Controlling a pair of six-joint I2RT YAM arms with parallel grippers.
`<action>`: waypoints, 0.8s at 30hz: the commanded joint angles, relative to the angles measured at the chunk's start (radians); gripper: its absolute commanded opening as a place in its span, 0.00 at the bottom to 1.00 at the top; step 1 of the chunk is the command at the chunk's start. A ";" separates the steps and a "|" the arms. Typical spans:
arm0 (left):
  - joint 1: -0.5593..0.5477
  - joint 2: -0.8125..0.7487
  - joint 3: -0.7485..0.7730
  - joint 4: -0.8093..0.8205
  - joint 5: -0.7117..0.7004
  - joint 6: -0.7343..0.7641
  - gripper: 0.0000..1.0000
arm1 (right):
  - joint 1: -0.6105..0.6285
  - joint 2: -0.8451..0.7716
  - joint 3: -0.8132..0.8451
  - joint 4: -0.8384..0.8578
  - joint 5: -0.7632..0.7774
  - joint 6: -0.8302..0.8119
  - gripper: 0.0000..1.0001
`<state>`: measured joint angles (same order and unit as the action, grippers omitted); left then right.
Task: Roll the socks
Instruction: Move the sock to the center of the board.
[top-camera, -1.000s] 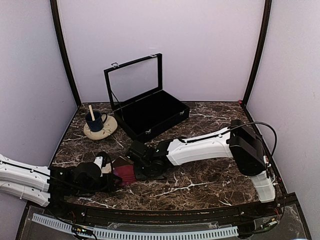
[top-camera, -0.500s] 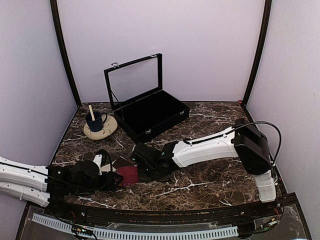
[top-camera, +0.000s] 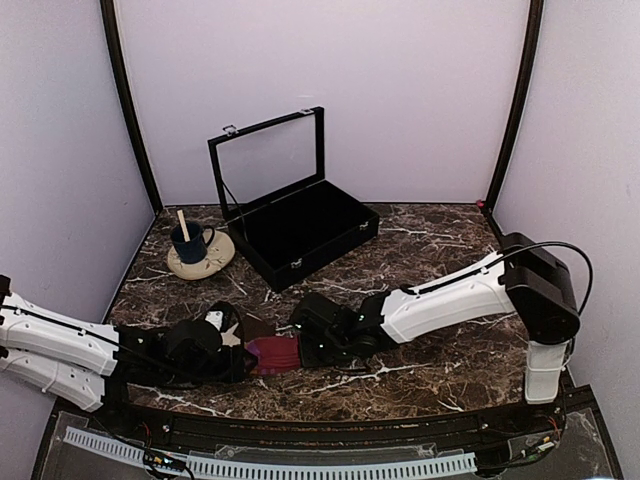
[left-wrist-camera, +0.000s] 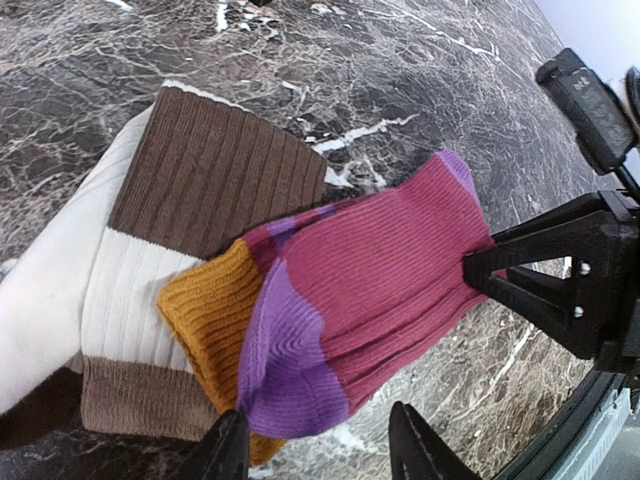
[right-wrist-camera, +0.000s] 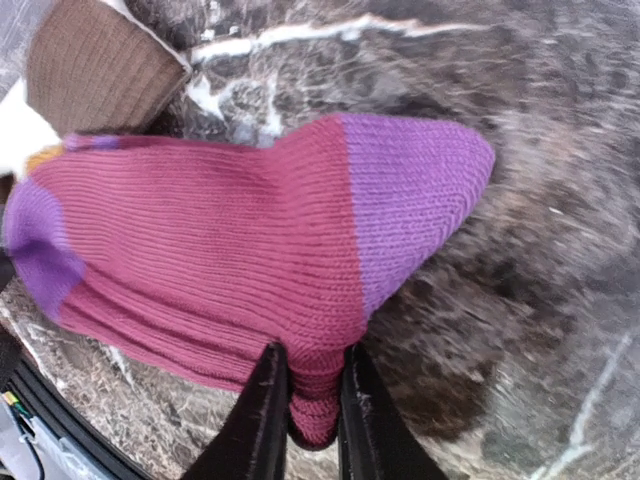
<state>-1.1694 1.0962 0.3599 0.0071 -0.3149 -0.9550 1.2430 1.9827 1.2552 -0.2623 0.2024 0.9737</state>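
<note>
The magenta-pink sock (left-wrist-camera: 380, 270), with purple heel and toe and an orange cuff, lies flat on the marble near the front edge; it also shows in the top view (top-camera: 272, 352). The cream sock (left-wrist-camera: 140, 290), with brown bands, lies partly under it. My right gripper (right-wrist-camera: 312, 400) is shut on the pink sock's edge near the toe end, and it also shows in the top view (top-camera: 305, 348). My left gripper (left-wrist-camera: 320, 450) is open, its fingers either side of the purple heel without gripping it; in the top view (top-camera: 238, 362) it sits left of the sock.
An open black case (top-camera: 300, 225) stands at the back centre. A beige saucer with a dark blue cup (top-camera: 200, 252) stands at the back left. The table's front edge (top-camera: 300, 412) is close to the socks.
My right gripper has moved right, dragging the pink sock with it and stretching it out. My left arm has followed to the right.
</note>
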 joint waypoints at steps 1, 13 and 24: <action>0.008 0.030 0.042 0.016 0.008 0.010 0.51 | -0.001 -0.102 -0.086 0.082 0.049 0.061 0.16; 0.026 0.074 0.103 -0.047 0.032 0.057 0.59 | 0.008 -0.223 -0.342 0.258 0.156 0.326 0.15; 0.117 0.275 0.113 0.042 0.145 0.081 0.59 | 0.050 -0.279 -0.359 0.128 0.312 0.438 0.14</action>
<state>-1.0752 1.3003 0.4351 0.0280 -0.2222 -0.9150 1.2743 1.7607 0.9081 -0.0830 0.4175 1.3441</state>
